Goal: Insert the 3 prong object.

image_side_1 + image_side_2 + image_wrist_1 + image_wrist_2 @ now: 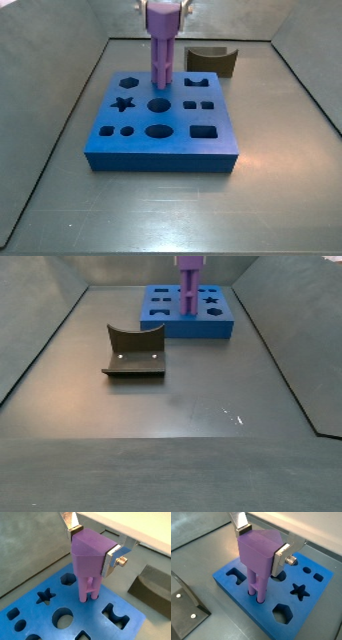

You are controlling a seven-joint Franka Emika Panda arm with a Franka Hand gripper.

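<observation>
My gripper is shut on the head of the purple 3 prong object and holds it upright. Its silver fingers press on two opposite faces of the head. The prongs point straight down, and their lower ends meet the top of the blue block; the opening under them is hidden. In the first side view the object stands over the block's far part, just behind a round hole. The gripper is cut off by the frame's upper edge.
The blue block has several shaped holes, among them a star and a hexagon. The dark fixture stands on the grey floor apart from the block. Sloping grey walls enclose the floor.
</observation>
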